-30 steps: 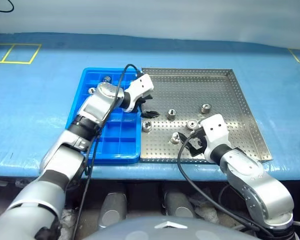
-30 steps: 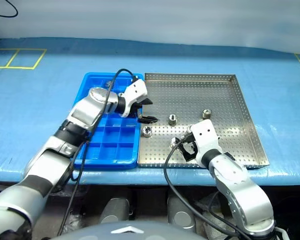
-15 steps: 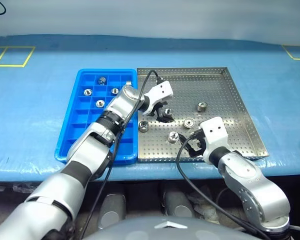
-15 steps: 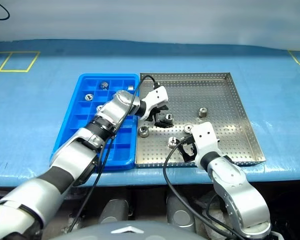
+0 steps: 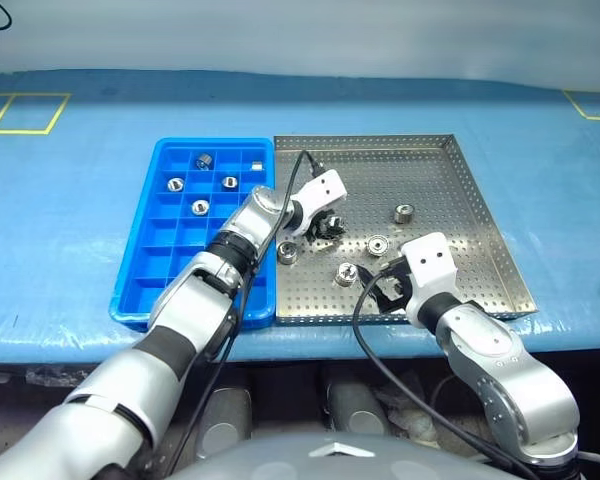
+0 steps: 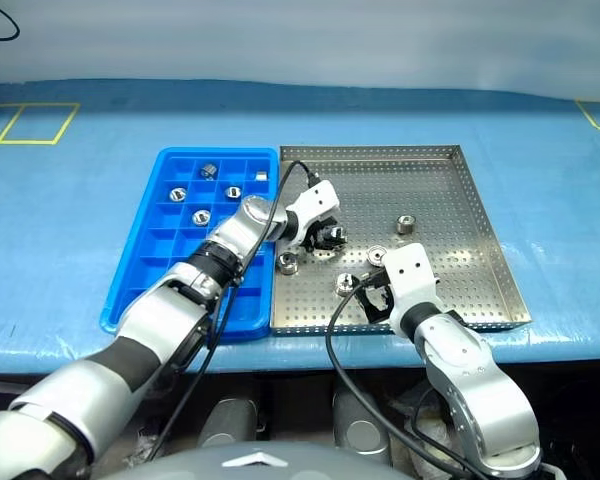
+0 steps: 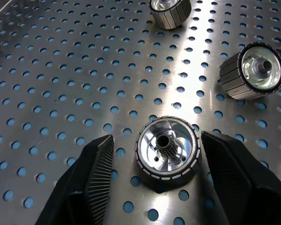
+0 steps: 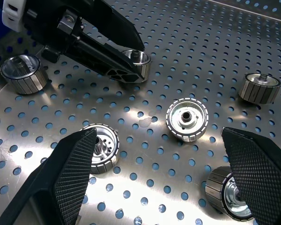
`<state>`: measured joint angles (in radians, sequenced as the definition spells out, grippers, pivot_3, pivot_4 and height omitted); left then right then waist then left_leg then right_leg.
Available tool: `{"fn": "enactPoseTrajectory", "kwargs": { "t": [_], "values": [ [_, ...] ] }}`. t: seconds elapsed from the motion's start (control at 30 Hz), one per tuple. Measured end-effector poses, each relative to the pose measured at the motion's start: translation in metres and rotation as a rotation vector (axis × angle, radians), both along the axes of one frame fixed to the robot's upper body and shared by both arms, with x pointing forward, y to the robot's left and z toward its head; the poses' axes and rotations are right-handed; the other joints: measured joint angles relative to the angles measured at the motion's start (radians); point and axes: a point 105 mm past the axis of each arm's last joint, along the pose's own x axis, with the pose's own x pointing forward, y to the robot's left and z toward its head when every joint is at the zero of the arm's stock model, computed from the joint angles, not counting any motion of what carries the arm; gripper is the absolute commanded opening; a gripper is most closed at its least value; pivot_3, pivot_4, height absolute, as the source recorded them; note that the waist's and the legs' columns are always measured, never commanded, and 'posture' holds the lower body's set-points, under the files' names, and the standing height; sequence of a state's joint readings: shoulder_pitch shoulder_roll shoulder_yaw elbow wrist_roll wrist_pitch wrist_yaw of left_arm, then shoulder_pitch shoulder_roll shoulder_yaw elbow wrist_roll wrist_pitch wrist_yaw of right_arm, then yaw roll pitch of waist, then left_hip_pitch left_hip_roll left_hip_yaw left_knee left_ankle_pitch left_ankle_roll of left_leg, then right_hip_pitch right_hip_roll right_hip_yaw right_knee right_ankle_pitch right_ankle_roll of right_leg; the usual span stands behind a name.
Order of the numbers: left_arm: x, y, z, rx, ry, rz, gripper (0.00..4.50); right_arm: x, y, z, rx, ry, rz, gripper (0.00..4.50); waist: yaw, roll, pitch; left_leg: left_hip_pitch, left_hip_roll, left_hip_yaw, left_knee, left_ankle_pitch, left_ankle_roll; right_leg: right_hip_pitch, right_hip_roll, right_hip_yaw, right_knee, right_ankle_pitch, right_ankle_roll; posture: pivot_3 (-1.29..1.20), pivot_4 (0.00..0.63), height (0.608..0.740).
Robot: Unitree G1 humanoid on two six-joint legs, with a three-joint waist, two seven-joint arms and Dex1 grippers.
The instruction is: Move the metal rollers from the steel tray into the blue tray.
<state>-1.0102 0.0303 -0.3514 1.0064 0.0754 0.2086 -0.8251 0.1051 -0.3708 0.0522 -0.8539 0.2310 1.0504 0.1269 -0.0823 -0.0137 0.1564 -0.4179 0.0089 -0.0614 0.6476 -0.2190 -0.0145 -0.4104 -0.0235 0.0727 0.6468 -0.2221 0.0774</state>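
The steel tray (image 5: 450, 190) holds several loose metal rollers, among them one near its left rim (image 5: 287, 253), one in the middle (image 5: 380, 243) and one farther back (image 5: 405, 212). My left gripper (image 5: 327, 228) is low on the tray floor, open, with a finger on each side of a roller (image 7: 167, 152) and small gaps left between them. My right gripper (image 5: 385, 290) hangs open over the tray's near part, beside another roller (image 8: 101, 146). The blue tray (image 5: 145, 270) to the left has rollers in several far compartments (image 5: 176, 184).
A darker round piece (image 5: 204, 160) and a small whitish block (image 5: 256, 166) sit in the blue tray's far row. Both trays rest on a blue tabletop (image 5: 70, 220) with yellow tape marks (image 5: 25, 110) at the far left. Black cables (image 5: 365, 330) loop from both wrists.
My left gripper has come from the trays' shared edge into the steel tray and sunk over a roller, its fingers drawing in around it. The right arm has stayed put.
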Motion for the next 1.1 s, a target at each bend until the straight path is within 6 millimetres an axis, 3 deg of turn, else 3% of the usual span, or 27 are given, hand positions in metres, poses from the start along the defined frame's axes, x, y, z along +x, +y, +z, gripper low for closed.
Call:
{"fn": "enactPoseTrajectory", "kwargs": {
  "t": [0.03, 0.23, 0.37, 0.43, 0.53, 0.67, 0.83, 0.97, 1.1],
  "values": [
    [0.000, 0.000, 0.000, -0.008, 0.004, 0.002, 1.72, 0.000, 0.000, 0.000, -0.001, -0.001, 0.000, 4.50, 0.000, 0.000, 0.000, 0.000, 0.000, 0.000, 0.000, 0.000, 0.000, 0.000, 0.000, 0.000, 0.000, 0.000, 0.000, -0.12, 0.150, 0.740],
    [0.004, 0.011, 0.009, -0.048, -0.006, 0.028, 1.72, 0.001, 0.000, 0.001, 0.000, -0.004, 0.000, 4.50, -0.002, 0.000, 0.000, 0.000, 0.000, 0.000, 0.000, 0.000, 0.000, 0.000, 0.000, 0.000, 0.001, 0.000, 0.000, -0.10, 0.150, 0.740],
    [0.016, 0.030, 0.050, -0.191, -0.088, 0.117, 1.72, 0.001, 0.001, 0.001, 0.006, -0.007, 0.000, 4.50, -0.002, 0.000, 0.000, 0.000, 0.001, 0.000, 0.000, 0.000, 0.000, 0.000, 0.000, 0.000, 0.001, 0.000, 0.000, -0.08, 0.150, 0.740],
    [0.020, 0.051, 0.076, -0.247, -0.171, 0.200, 1.72, 0.002, 0.005, 0.003, 0.012, -0.011, 0.014, 4.50, -0.002, 0.001, 0.000, 0.001, 0.001, 0.000, 0.000, 0.000, 0.000, 0.000, 0.000, 0.001, 0.001, 0.000, 0.000, -0.06, 0.150, 0.740],
    [0.019, 0.089, 0.094, -0.295, -0.256, 0.359, 1.72, 0.005, 0.013, 0.006, 0.023, -0.024, 0.043, 4.50, -0.001, 0.001, 0.000, 0.002, 0.001, 0.000, -0.001, 0.000, 0.000, 0.000, 0.000, 0.001, 0.002, 0.000, 0.000, -0.01, 0.150, 0.740],
    [0.008, 0.155, 0.087, -0.232, -0.329, 0.646, 1.72, 0.010, 0.031, 0.012, 0.040, -0.057, 0.137, 4.50, 0.014, 0.001, 0.000, 0.004, 0.001, 0.000, 0.000, 0.001, -0.001, 0.001, 0.000, 0.000, 0.004, 0.000, -0.001, 0.04, 0.150, 0.740],
    [-0.023, 0.208, 0.074, -0.158, -0.356, 0.895, 1.72, 0.017, 0.053, 0.014, 0.046, -0.061, 0.265, 4.50, 0.053, 0.000, 0.000, 0.004, 0.000, -0.001, 0.001, 0.001, -0.001, 0.002, -0.001, -0.001, 0.003, 0.000, -0.001, 0.12, 0.150, 0.740],
    [-0.046, 0.231, 0.068, -0.112, -0.364, 1.017, 1.72, 0.021, 0.065, 0.016, 0.052, -0.067, 0.336, 4.50, 0.080, 0.000, 0.000, 0.003, 0.000, -0.002, 0.001, 0.001, -0.001, 0.003, -0.001, -0.003, 0.003, 0.000, -0.001, 0.16, 0.150, 0.740],
    [-0.062, 0.239, 0.049, -0.063, -0.321, 1.091, 1.72, 0.022, 0.076, 0.015, 0.059, -0.064, 0.400, 4.50, 0.101, 0.000, 0.000, 0.004, 0.001, -0.003, 0.001, 0.001, -0.002, 0.003, -0.001, -0.004, 0.003, 0.000, -0.002, 0.17, 0.150, 0.740]
  ]
}}
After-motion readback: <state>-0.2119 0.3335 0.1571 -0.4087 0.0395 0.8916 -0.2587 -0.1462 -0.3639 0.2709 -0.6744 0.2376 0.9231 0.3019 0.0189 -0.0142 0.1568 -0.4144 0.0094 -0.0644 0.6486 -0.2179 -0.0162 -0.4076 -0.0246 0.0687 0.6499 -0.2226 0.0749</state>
